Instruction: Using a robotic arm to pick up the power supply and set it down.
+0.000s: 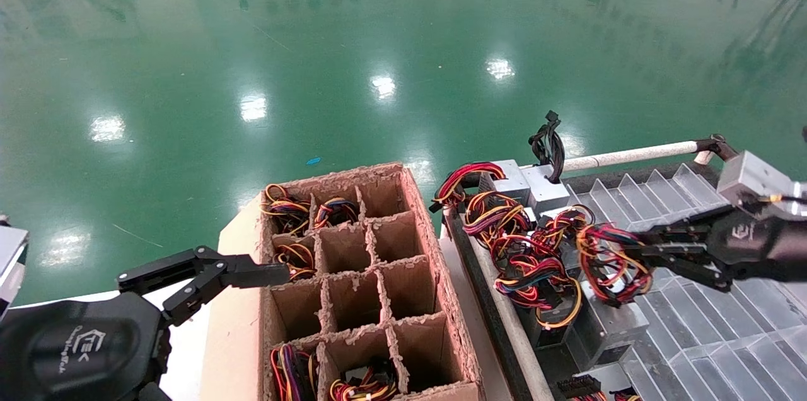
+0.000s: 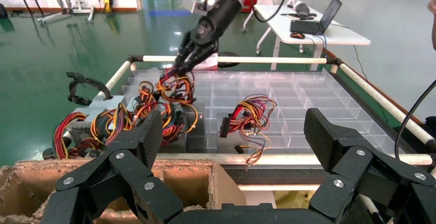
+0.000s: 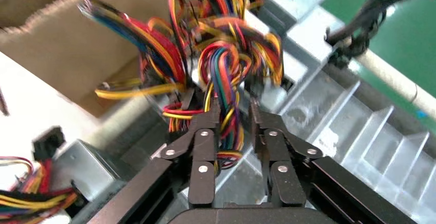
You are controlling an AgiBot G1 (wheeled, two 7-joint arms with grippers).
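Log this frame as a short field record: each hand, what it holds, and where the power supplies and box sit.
right hand: over the clear divided tray, fingers closed around a wire bundle
grasped unit: power supply, its grey body under the bundle, toward the tray's box-side edge
left hand: open, holding nothing, beside the cardboard grid box
box contents: wire bundles in some far and near cells, most middle cells bare
other supplies: several more along the tray's box-side edge
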